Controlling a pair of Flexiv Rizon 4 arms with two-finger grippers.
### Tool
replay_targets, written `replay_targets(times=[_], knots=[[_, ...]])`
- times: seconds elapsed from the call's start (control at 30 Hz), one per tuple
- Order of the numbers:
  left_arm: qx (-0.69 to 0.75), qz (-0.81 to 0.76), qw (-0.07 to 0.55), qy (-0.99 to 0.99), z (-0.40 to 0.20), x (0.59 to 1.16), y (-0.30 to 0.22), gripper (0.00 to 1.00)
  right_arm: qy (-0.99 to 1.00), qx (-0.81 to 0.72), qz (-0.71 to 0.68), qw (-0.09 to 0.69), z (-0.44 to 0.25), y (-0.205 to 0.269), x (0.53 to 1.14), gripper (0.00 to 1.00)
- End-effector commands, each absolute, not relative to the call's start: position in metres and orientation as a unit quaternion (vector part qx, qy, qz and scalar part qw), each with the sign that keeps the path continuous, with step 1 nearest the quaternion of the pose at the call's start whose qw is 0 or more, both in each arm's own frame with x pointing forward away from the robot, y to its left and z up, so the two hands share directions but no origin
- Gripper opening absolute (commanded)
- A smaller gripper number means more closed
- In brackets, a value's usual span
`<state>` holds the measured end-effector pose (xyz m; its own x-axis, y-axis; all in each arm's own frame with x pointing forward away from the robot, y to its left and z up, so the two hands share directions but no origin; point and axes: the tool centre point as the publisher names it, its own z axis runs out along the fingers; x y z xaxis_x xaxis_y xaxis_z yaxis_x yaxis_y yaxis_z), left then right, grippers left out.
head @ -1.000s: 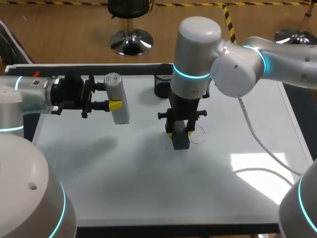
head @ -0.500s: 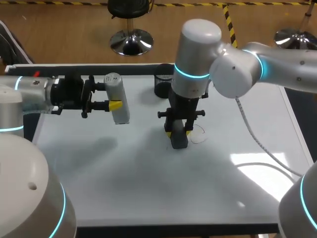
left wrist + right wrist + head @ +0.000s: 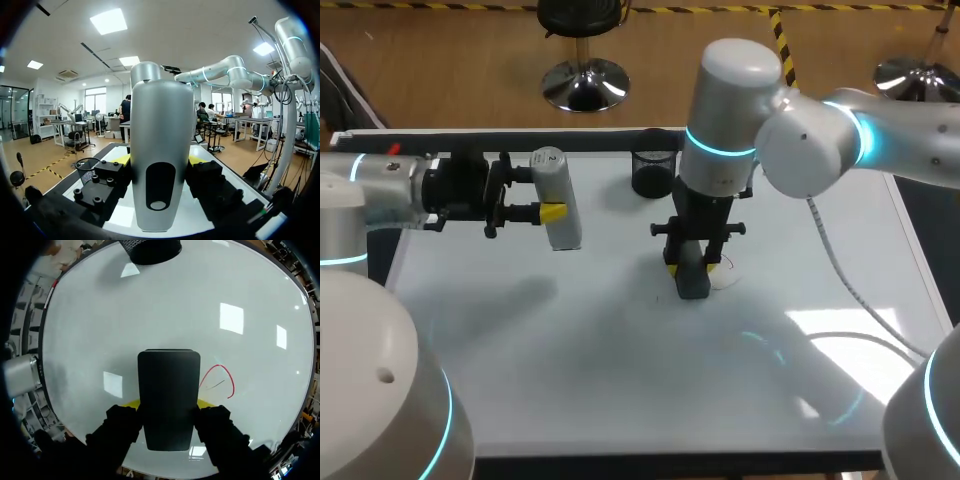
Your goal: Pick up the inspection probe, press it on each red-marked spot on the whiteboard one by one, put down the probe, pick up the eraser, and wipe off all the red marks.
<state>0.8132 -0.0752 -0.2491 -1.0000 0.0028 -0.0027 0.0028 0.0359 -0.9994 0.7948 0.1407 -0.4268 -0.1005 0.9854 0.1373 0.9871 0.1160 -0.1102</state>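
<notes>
My left gripper [image 3: 545, 193] hangs over the back left of the whiteboard [image 3: 570, 350], shut on the silver-grey inspection probe [image 3: 558, 205], which stands upright. In the left wrist view the probe [image 3: 160, 160] fills the space between the yellow tips of the left gripper [image 3: 159, 162]. Near the board's middle, my right gripper [image 3: 688, 268] points down, shut on the black eraser [image 3: 692, 282], whose end rests on the board. In the right wrist view the eraser [image 3: 169, 395] sits in the right gripper [image 3: 169, 407], and a thin red curved mark [image 3: 225, 380] lies just beside the eraser.
A black mesh cup [image 3: 653, 172] stands at the back of the board, behind my right gripper; it also shows in the right wrist view [image 3: 150, 250]. A dark rail [image 3: 500, 142] runs along the board's far edge. A grey cable [image 3: 840, 275] trails from my right arm.
My right arm has slid the eraser a little to the right across the board, over part of the red mark. The left arm and probe have not moved.
</notes>
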Motion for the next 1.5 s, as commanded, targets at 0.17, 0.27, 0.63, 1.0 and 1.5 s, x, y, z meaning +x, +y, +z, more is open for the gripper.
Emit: replay_targets(times=[0.17, 0.27, 0.63, 1.0, 1.5], knots=[[-0.001, 0.694, -0.002, -0.720, -0.248, 0.812, -0.075, 0.00, -0.733, -0.673, -0.014, 0.094, -0.444, 0.108, 0.794, 0.00], [-0.001, 0.694, -0.002, -0.720, -0.248, 0.812, -0.075, 0.00, -0.729, -0.678, -0.009, 0.095, -0.445, 0.097, 0.795, 0.00], [-0.001, 0.694, -0.002, -0.720, -0.248, 0.812, -0.075, 0.00, -0.708, -0.696, 0.001, 0.122, -0.465, 0.062, 0.804, 0.00], [-0.001, 0.694, -0.002, -0.720, -0.248, 0.812, -0.075, 0.00, -0.693, -0.710, 0.017, 0.121, -0.472, 0.041, 0.809, 0.00], [-0.001, 0.694, -0.002, -0.720, -0.248, 0.812, -0.075, 0.00, -0.693, -0.716, 0.017, 0.084, -0.437, 0.034, 0.807, 0.00]])
